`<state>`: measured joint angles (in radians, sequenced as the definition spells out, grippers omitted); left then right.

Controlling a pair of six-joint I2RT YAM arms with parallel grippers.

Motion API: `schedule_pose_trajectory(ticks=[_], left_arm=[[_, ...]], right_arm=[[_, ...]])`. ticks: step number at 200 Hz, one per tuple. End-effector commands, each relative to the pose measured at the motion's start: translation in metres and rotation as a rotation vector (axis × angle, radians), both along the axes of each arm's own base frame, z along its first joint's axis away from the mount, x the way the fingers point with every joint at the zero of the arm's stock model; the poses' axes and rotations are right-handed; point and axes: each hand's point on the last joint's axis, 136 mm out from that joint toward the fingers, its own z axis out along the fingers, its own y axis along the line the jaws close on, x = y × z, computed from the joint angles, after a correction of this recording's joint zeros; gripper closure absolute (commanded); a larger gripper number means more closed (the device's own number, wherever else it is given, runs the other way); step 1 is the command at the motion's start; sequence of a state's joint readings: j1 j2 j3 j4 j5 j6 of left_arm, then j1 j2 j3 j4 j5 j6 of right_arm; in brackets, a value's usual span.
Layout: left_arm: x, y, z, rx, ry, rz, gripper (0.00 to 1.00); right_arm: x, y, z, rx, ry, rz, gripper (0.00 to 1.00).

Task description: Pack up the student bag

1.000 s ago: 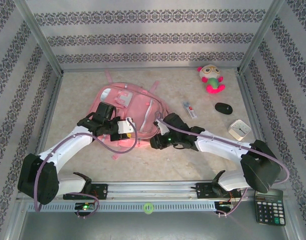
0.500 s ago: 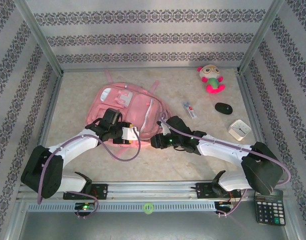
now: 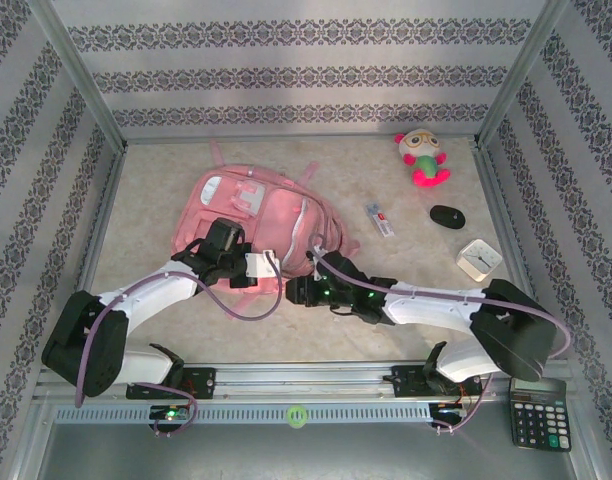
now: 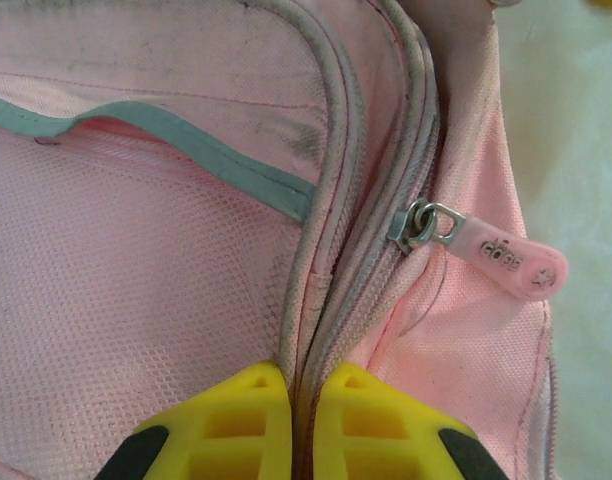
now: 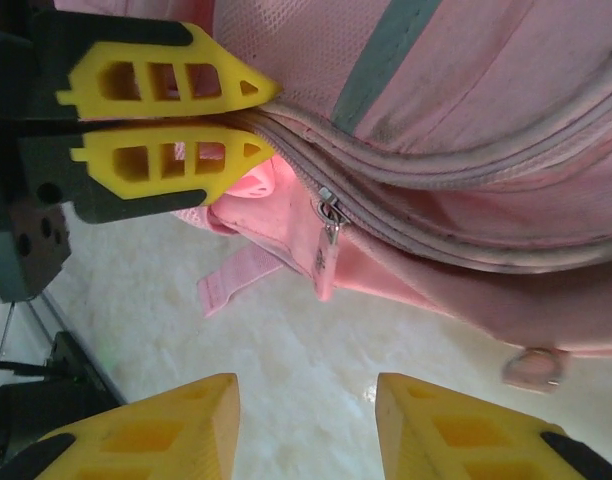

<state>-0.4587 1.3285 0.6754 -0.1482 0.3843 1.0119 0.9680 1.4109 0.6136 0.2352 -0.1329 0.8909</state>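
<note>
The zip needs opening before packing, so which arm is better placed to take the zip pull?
Likely right: the right gripper stands open facing the zip pull, while the left gripper is shut on the student bag's seam.

Left arm (image 3: 151, 290) and right arm (image 3: 431, 303) had white shells, black joints and looping lilac cables (image 3: 236, 310). Left claw (image 4: 304, 375) and right claw (image 5: 306, 385) had yellow slotted fingers (image 5: 156, 80) on black mounts.
</note>
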Motion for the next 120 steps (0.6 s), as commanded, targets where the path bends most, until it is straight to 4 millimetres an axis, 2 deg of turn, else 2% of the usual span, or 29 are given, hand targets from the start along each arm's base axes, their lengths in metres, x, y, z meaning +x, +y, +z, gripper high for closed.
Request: schedule_pose_trajectory(ticks=[1,41,84,100,120], left_arm=[[-0.017,-0.011,0.005,-0.103,0.116,0.021,0.98],[-0.021,-0.015,0.01,-0.15,0.143,0.031,0.98],[-0.02,-0.018,0.016,-0.178,0.14,0.031,0.99],[-0.02,-0.018,0.018,-0.182,0.135,0.033,0.99],[-0.018,-0.014,0.016,-0.161,0.124,0.046,0.99]], right_arm=[[0.019,0.012,0.003,0.041,-0.012,-0.123,0.59],[0.036,0.019,-0.013,0.029,-0.017,-0.196,0.59],[0.055,0.03,-0.01,0.053,-0.07,-0.235,0.6],[0.057,0.032,-0.009,0.048,-0.073,-0.233,0.69],[0.055,0.017,-0.012,0.007,-0.068,-0.275,0.86]])
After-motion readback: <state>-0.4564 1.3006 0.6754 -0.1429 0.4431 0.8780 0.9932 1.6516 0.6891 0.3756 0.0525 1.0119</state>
